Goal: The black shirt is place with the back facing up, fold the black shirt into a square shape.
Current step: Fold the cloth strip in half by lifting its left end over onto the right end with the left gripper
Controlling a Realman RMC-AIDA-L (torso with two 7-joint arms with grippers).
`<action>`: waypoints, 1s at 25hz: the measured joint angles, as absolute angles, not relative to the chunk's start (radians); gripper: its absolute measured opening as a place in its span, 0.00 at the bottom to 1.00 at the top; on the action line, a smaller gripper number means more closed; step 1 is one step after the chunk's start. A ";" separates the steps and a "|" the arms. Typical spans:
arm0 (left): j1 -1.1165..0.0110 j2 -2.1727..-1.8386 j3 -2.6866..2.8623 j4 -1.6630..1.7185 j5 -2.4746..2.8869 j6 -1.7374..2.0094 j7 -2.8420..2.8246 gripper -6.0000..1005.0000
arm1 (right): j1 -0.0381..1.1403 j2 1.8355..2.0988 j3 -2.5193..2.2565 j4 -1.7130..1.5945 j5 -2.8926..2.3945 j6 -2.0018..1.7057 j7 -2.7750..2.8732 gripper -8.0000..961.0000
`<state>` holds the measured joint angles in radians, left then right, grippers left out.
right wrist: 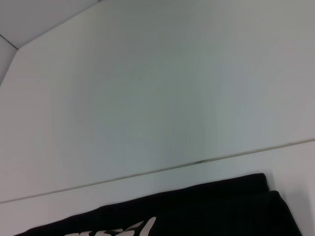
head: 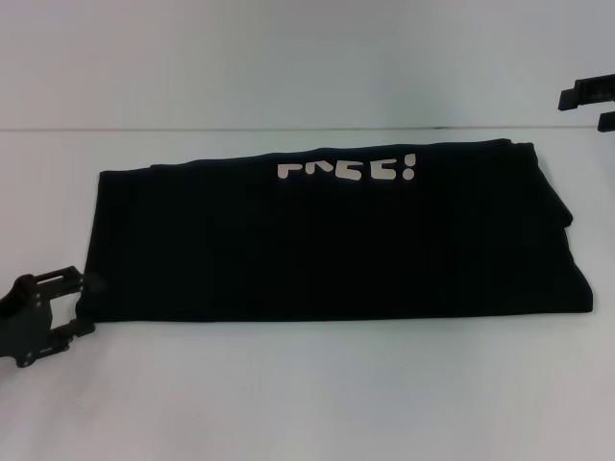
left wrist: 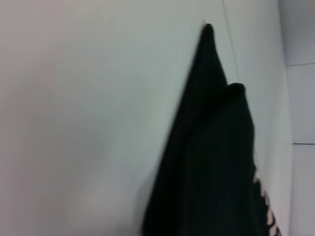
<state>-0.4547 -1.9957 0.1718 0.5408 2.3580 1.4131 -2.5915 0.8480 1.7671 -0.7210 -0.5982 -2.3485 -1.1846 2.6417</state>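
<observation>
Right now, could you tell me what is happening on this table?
A two-armed robot is folding a black shirt lying on the white table as a wide band, with its white lettering near the far edge. The left pincer sits open at the shirt's near left corner. The right pincer hangs high, far right, away from it.

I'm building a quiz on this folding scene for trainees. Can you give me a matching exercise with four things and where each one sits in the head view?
Column A:
1. left hand
2. right hand
3. black shirt
4. white lettering

Column B:
a. near the shirt's far edge
b. at the shirt's near left corner
c. lying folded into a wide band across the white table
d. raised at the far right, clear of the shirt

Pairs: 1-b, 2-d, 3-c, 4-a
</observation>
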 joint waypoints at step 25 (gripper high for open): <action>-0.572 -2.006 0.235 0.436 2.383 1.272 -2.604 0.68 | 0.842 1.768 -0.721 -0.598 -2.348 -1.184 2.635 0.84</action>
